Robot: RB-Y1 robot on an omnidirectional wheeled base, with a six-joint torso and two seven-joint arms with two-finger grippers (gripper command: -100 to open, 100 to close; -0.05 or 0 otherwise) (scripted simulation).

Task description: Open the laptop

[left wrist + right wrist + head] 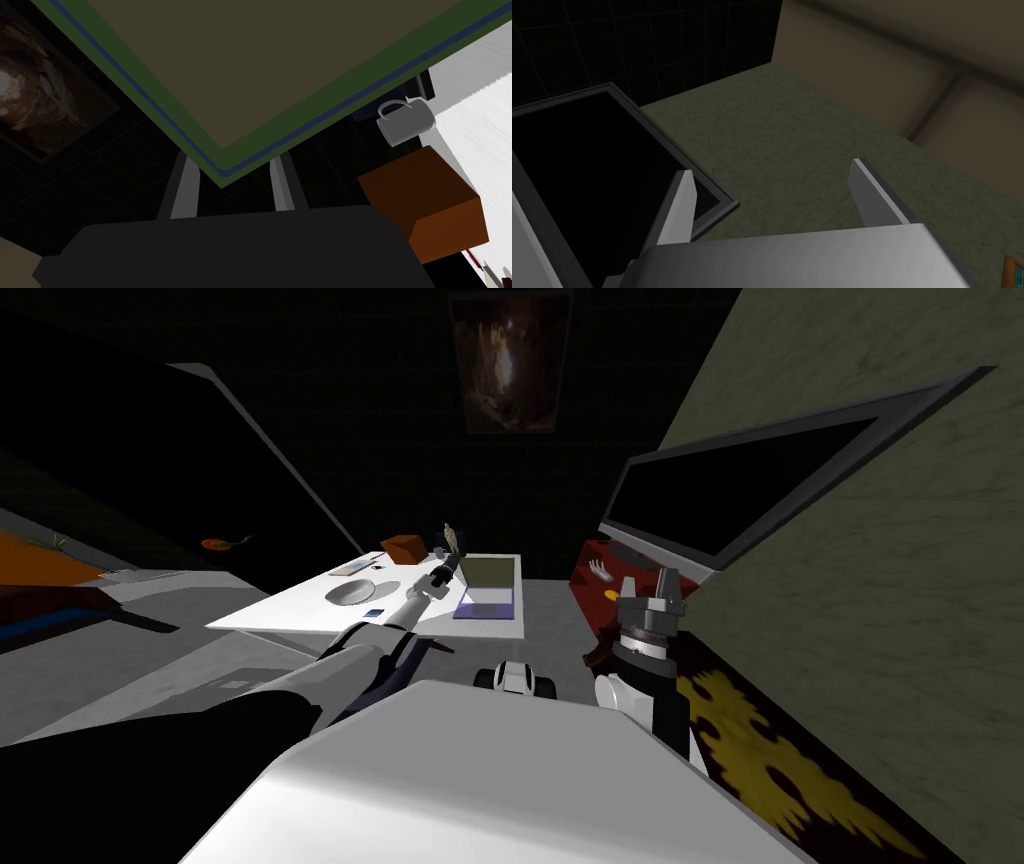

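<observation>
- Laptop (489,584) sits open at the right end of the white table (290,613), its lid upright and its olive screen facing me, with the purple keyboard deck flat in front.
- Behind its left side a brown box (405,547) stands on the table, and a grey mug (405,122) lies or leans just beyond the box. Both are close to the lid's outer edge but apart from it.
- A grey round plate (352,591) and a small blue card (373,613) lie further left on the table, close beside the left arm.
- Left arm reaches forward and low over the table, nearly straight, and the left gripper (452,558) is at the upper left corner of the lid.
- In the left wrist view the lid's corner lies across the tips of both fingers (186,190). They stand apart with a narrow gap, and I cannot tell for sure whether they touch the lid.
- Right gripper (648,586) is raised at my right side near the green wall, its fingers wide apart with nothing between them, beside a dark panel in a grey frame (760,488).
- Bare tabletop lies in front of the keyboard, and grey floor beyond the table's right edge.
</observation>
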